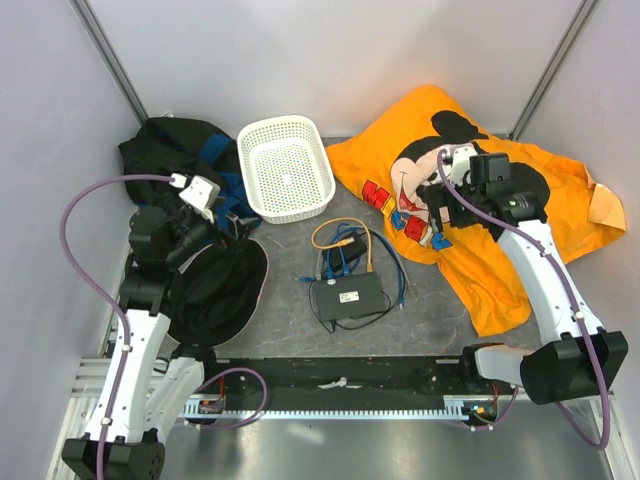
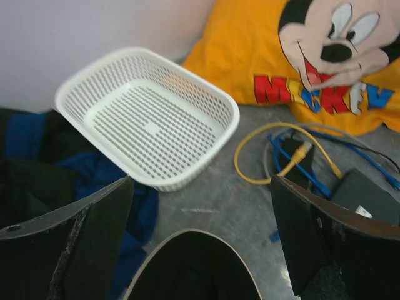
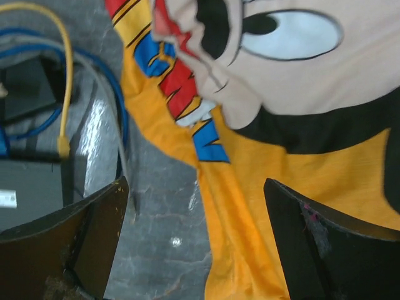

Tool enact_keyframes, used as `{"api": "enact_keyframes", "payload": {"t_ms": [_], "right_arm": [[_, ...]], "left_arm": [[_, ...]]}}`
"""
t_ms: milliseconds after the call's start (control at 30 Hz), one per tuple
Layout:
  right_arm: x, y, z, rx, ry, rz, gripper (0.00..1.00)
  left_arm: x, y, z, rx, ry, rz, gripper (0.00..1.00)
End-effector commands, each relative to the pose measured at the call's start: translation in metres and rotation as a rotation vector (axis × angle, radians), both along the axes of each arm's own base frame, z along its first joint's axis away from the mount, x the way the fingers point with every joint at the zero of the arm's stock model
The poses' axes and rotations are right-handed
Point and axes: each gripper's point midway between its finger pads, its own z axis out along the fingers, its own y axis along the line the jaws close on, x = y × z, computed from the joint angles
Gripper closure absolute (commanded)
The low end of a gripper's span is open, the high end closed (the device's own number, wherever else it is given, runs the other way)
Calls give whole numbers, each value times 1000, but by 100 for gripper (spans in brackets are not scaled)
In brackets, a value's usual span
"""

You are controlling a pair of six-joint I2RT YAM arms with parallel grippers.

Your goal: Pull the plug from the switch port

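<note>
Both our grippers gape empty: left gripper (image 2: 200,206) over dark clothing (image 1: 215,295), right gripper (image 3: 195,187) over the orange shirt (image 3: 262,187). Between our arms lies the switch box (image 1: 347,296), with cables (image 1: 345,250) meeting its far edge.

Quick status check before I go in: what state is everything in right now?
left gripper: open, empty, above the black garment.
right gripper: open, empty, over the Mickey shirt.
network switch: lying flat, label up, cables meeting its far edge.
yellow cable: looped, slack.
white basket: upright, empty.
Mickey shirt: crumpled, unfolded.
</note>
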Motion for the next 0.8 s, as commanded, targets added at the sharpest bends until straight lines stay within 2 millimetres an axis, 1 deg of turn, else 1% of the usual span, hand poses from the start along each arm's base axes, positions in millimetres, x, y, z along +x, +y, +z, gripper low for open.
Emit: {"api": "enact_keyframes", "payload": {"t_ms": [0, 33, 67, 100, 133, 167, 200, 233, 267, 300, 333, 367, 400, 467, 500, 533, 567, 600, 633, 667, 700, 733, 767], "right_arm": [[-41, 38, 3, 102, 32, 290, 2], [-53, 44, 5, 122, 26, 354, 2], [-65, 51, -5, 145, 58, 398, 2], [-72, 56, -4, 159, 46, 426, 2], [-79, 64, -8, 162, 53, 464, 2], [-88, 68, -20, 154, 80, 500, 2], [-93, 70, -25, 116, 77, 552, 2], [-104, 82, -39, 79, 98, 627, 2], [-104, 86, -42, 47, 88, 646, 2], [-106, 90, -44, 19, 91, 680, 2], [-107, 95, -47, -16, 80, 735, 2], [-109, 96, -51, -37, 87, 753, 2], [-110, 98, -57, -58, 105, 777, 2], [-117, 101, -66, -105, 145, 834, 5], [-121, 103, -71, -114, 171, 867, 12], [-129, 108, -75, -126, 192, 915, 14], [-131, 109, -78, -152, 193, 948, 15], [-132, 111, -82, -170, 200, 967, 15], [-133, 116, -87, -188, 194, 1000, 15], [-131, 117, -91, -219, 184, 1028, 15], [-131, 119, -95, -237, 181, 1042, 13], [-129, 126, -98, -251, 156, 1066, 13], [-126, 128, -101, -265, 143, 1068, 12]], "left_arm": [[-32, -25, -43, -73, 208, -127, 3], [-38, -28, -48, -77, 219, -144, 5], [-44, -33, -62, -73, 256, -172, 6], [-51, -42, -66, -54, 262, -225, 7], [-54, -45, -76, -40, 286, -245, 7], [-60, -49, -84, -27, 315, -274, 9], [-66, -57, -90, 3, 321, -325, 11], [-68, -62, -101, 19, 354, -352, 12], [-70, -65, -109, 46, 366, -365, 13], [-78, -75, -116, 71, 378, -411, 13], [-81, -80, -125, 98, 384, -435, 14], [-80, -83, -134, 143, 384, -445, 14], [-85, -91, -140, 176, 382, -479, 14], [-81, -92, -153, 236, 396, -466, 13], [-82, -96, -155, 251, 398, -481, 13], [-80, -99, -153, 259, 392, -488, 13], [-80, -101, -154, 263, 402, -496, 13], [-79, -106, -163, 273, 445, -505, 13], [-75, -109, -162, 265, 452, -499, 13], [-71, -110, -165, 241, 498, -462, 13], [-66, -112, -174, 231, 543, -436, 12], [-59, -115, -175, 206, 548, -408, 12], [-58, -117, -177, 153, 602, -371, 12]]}}
